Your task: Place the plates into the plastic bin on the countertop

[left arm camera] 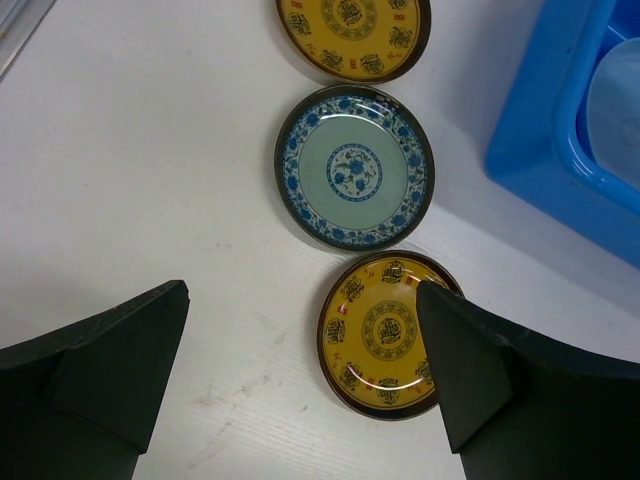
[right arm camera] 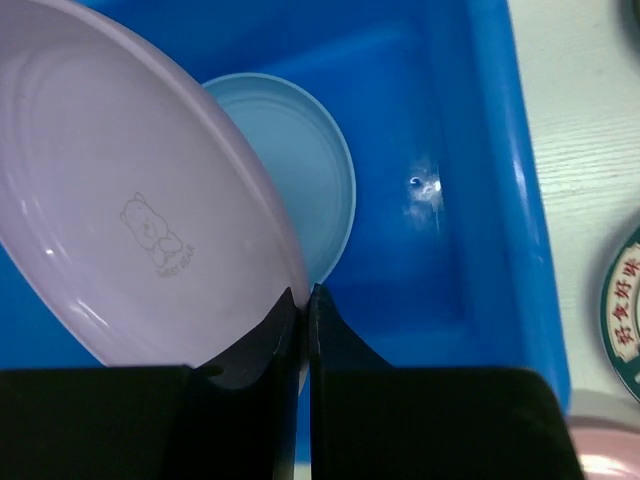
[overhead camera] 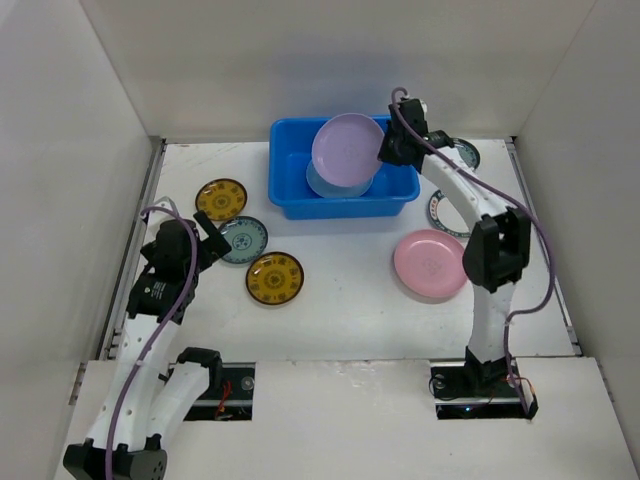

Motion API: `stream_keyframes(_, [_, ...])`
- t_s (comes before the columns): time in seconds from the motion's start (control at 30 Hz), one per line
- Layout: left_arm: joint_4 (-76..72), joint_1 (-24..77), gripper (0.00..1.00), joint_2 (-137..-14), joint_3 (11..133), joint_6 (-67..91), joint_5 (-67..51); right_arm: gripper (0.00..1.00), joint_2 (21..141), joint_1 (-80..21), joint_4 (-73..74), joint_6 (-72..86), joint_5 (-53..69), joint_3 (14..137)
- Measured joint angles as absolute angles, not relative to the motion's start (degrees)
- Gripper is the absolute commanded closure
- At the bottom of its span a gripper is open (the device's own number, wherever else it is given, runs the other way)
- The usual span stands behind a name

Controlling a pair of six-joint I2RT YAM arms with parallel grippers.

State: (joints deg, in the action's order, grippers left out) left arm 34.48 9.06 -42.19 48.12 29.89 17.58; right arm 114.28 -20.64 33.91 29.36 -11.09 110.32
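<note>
The plastic bin (overhead camera: 290, 200) stands at the back of the countertop (overhead camera: 340, 310). A pale blue plate (right arm camera: 310, 170) lies inside it. My right gripper (right arm camera: 305, 295) is shut on the rim of the lilac plate (right arm camera: 120, 230), which hangs tilted over the bin (right arm camera: 480, 200). From above, the lilac plate (overhead camera: 347, 150) sits above the bin's middle with the right gripper (overhead camera: 385, 150) at its right edge. My left gripper (left arm camera: 302, 300) is open above the table, its right finger (left arm camera: 470, 370) over the edge of a yellow plate (left arm camera: 375, 335).
A blue-patterned plate (left arm camera: 355, 167) and a second yellow plate (left arm camera: 350, 30) lie beyond the left gripper. A pink plate (overhead camera: 430, 263) and two patterned plates (overhead camera: 465, 153) (overhead camera: 440, 212) lie near the right arm. White walls enclose the table.
</note>
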Motion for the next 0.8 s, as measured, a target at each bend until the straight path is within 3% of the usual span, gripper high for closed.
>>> stream_keyframes(0.27, [36.0, 9.3, 0.00, -40.1, 48.1, 29.9, 16.2, 0.86, 125.6, -20.3, 34.0, 28.2, -9.3, 115.5])
stream_keyframes(0.33, [36.6, 9.3, 0.00, -39.7, 48.1, 29.9, 16.0, 0.74, 126.8, -20.3, 33.9, 28.2, -9.1, 115.5])
stream_keyframes(0.63, [38.6, 9.3, 0.00, -38.0, 48.1, 29.8, 15.6, 0.44, 127.9, -20.3, 30.7, 27.9, -9.0, 116.1])
stream_keyframes(0.8, [39.2, 9.3, 0.00, -38.0, 48.1, 29.6, 15.6, 0.27, 120.8, -20.3, 28.0, 27.2, -9.7, 110.3])
